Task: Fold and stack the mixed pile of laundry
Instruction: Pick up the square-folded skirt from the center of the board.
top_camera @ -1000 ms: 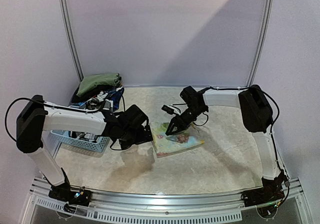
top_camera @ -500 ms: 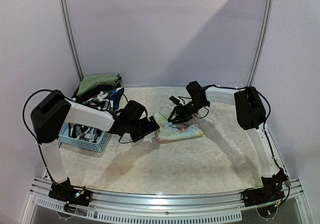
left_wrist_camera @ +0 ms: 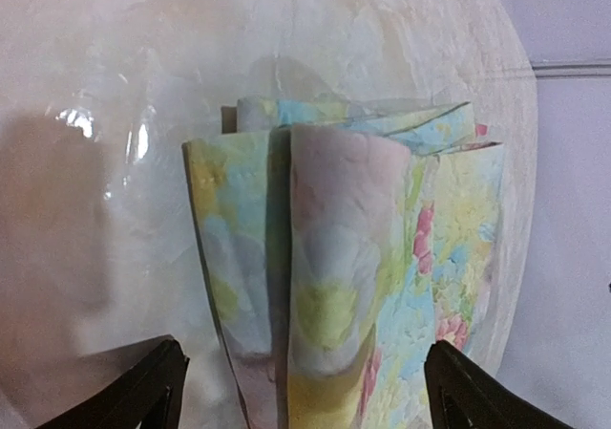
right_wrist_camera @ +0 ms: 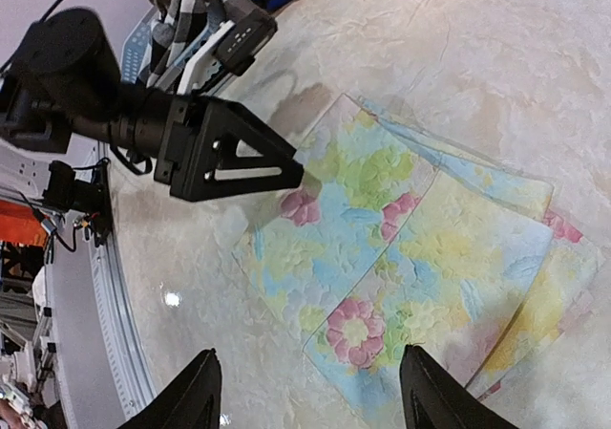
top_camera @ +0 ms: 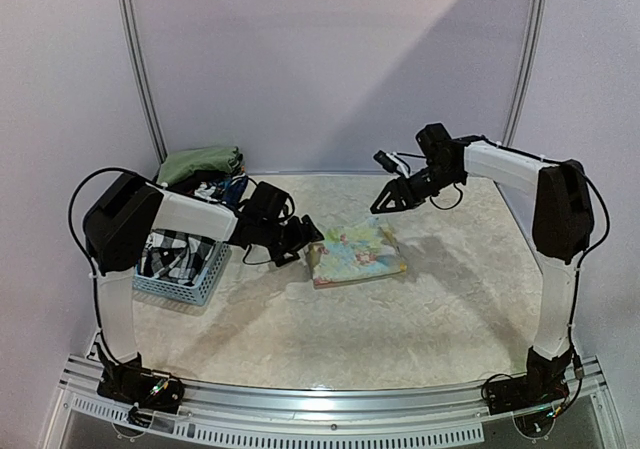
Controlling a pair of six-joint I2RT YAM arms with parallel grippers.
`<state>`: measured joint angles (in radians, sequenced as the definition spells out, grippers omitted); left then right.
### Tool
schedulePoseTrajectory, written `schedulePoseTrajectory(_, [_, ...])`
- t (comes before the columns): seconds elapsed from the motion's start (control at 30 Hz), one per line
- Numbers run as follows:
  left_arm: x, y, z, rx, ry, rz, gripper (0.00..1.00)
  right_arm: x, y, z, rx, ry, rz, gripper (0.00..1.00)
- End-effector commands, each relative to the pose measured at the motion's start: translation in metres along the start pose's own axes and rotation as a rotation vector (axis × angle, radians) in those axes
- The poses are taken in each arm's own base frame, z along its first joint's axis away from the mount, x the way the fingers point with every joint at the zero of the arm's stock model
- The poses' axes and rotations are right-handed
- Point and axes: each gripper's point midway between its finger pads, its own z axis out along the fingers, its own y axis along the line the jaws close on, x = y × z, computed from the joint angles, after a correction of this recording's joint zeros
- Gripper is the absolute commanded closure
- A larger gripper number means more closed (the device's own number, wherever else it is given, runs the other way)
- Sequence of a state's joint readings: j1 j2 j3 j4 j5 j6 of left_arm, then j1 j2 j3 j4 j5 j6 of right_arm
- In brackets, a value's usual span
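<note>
On the tabletop the floral cloth lies folded flat, probably as the base of the stack. The left hand, beside its edge, and the right hand, hovering above it, are both spread and empty. More laundry sits heaped in the basket.

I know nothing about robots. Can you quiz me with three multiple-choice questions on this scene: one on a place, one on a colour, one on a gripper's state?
1. Where does the floral cloth lie? A far-left corner; B near the table's middle; C near edge.
2. What colour is the basket? A red; B black; C light blue.
3. The right gripper is: A open, empty; B shut on the cloth; C shut on the basket.
Answers: B, the top view shows it mid-table; C, its wall is pale blue; A, its jaws stand apart with nothing between.
</note>
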<state>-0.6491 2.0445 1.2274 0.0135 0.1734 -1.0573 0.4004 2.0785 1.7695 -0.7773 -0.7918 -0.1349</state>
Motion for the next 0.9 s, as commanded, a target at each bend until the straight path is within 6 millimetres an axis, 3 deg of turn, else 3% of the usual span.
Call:
schedulePoseTrajectory(0.0, [0.01, 0.038, 0.012, -0.036, 0.143, -0.075, 0.12, 0.056, -0.026, 0.034, 0.014, 0.118, 0.041, 0.37])
schedulePoseTrajectory(0.13, [0.008, 0.05, 0.017, -0.031, 0.211, -0.094, 0.15, 0.078, -0.043, 0.052, 0.014, 0.177, 0.084, 0.38])
schedulePoseTrajectory(0.33, [0.018, 0.045, 0.035, 0.007, 0.325, -0.078, 0.19, 0.091, -0.056, 0.071, -0.013, 0.213, 0.122, 0.39])
schedulePoseTrajectory(0.53, [0.015, 0.037, 0.042, 0.013, 0.348, -0.039, 0.24, 0.105, -0.07, 0.085, -0.007, 0.247, 0.17, 0.4])
schedulePoseTrajectory(0.77, [-0.001, 0.021, 0.043, 0.025, 0.326, 0.031, 0.39, 0.112, -0.071, 0.089, -0.023, 0.261, 0.192, 0.4])
schedulePoseTrajectory(0.87, [-0.005, 0.011, 0.045, 0.057, 0.329, 0.051, 0.54, 0.111, -0.069, 0.089, -0.032, 0.259, 0.193, 0.41])
